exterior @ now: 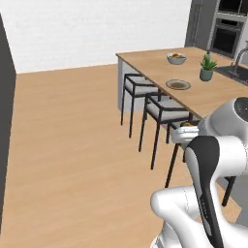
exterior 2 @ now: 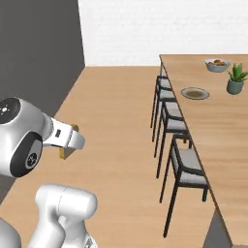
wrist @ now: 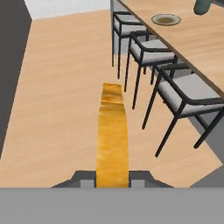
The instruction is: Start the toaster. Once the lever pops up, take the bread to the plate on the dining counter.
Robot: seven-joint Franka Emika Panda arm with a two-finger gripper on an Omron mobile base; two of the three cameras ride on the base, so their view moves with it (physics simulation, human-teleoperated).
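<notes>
In the hand view the bread (wrist: 112, 135) stands edge-on as a golden-tan slice, pinched between the two dark finger tips of my gripper (wrist: 112, 180), which is shut on it. From the base views the gripper (exterior 2: 68, 140) (exterior: 186, 133) hangs over open floor with a tan corner of the bread (exterior 2: 63, 153) showing. The round grey-olive plate (exterior: 178, 85) (exterior 2: 195, 93) (wrist: 166, 19) lies on the light-wood dining counter (exterior: 213, 99) (exterior 2: 227, 131) (wrist: 205, 41), well ahead and to the right of the gripper. The toaster is out of view.
A row of black-framed stools (exterior: 162, 111) (exterior 2: 186, 164) (wrist: 183, 94) lines the counter's near side. On the counter beyond the plate are a fruit bowl (exterior: 176, 58) (exterior 2: 216, 64) and a potted plant (exterior: 207, 68) (exterior 2: 236, 80). A dark wall (exterior 2: 38, 58) stands at left; wide wood floor between.
</notes>
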